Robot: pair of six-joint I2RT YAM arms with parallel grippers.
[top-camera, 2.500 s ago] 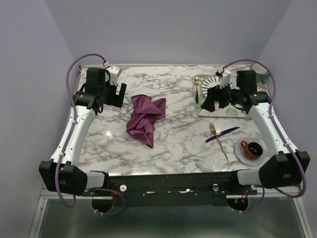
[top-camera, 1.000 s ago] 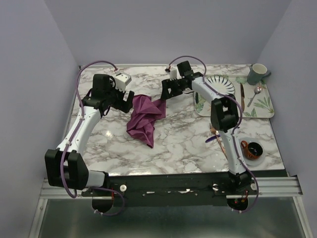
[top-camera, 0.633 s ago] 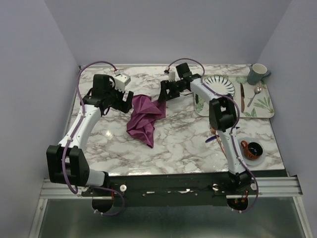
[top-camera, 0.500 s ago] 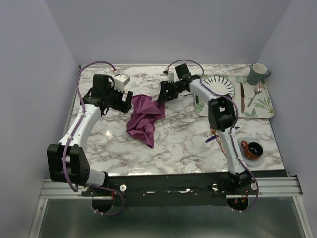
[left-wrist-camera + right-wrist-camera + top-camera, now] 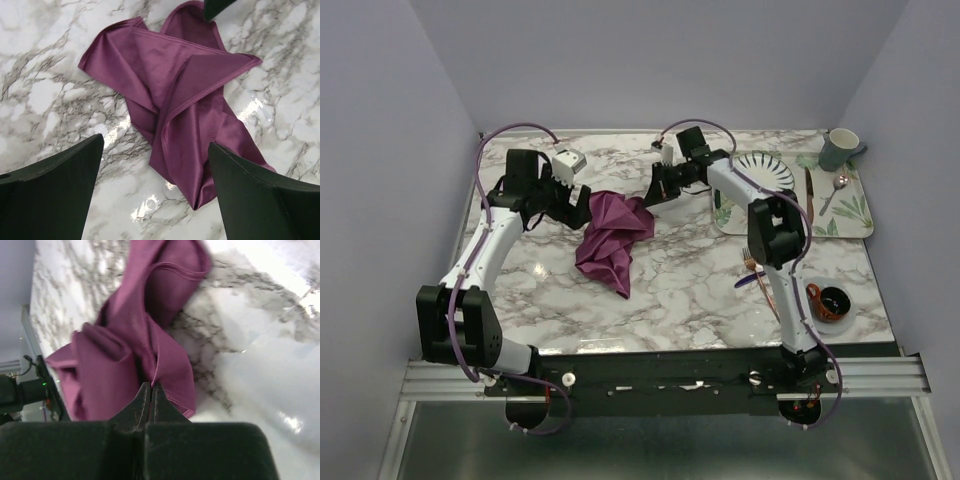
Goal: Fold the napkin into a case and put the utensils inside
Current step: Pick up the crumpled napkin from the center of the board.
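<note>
Soft, even light from above fills the overhead view. The marble worktop (image 5: 690, 280) is bright and shadows are faint. In the left wrist view, white glare spots sit on the glossy stone beside the napkin (image 5: 170, 100), whose satin folds shine. The right wrist view is softer: its dark fingers (image 5: 142, 402) blur up close, and the stone at the right washes out to near white.

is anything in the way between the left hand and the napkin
Nothing visible does. The open left hand hangs just above the napkin with a clear drop. The right hand, shut on its far corner, sits off to the side.
</note>
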